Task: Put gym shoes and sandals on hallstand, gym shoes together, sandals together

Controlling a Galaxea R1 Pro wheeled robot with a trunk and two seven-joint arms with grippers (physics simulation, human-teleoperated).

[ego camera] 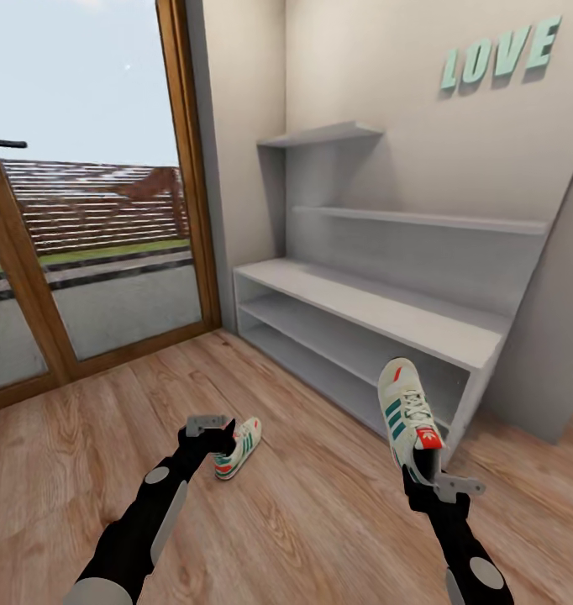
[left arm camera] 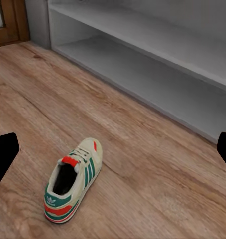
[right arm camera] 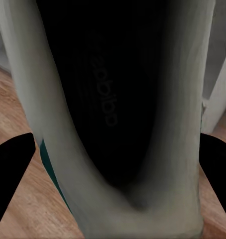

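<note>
Left gripper (ego camera: 222, 426), jaws spread and empty, hovers well above 1 gym shoe (ego camera: 239, 448) lying on the corridor floor (ego camera: 320, 521), presumably to grasp it. Right gripper (ego camera: 429, 470) clamps the 2nd gym shoe (ego camera: 408, 412) heel-down, toe raised toward the hallstand (ego camera: 379, 315) for placement.

Both arms are glossy black with pale grey oval panels; each end effector, left (ego camera: 209, 426) and right (ego camera: 444, 486), carries a grey bracket.

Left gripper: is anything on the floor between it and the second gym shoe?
Nothing visible. The left gripper hangs open well above the shoe, which lies alone on bare floor; the rack stands apart, behind it.
</note>
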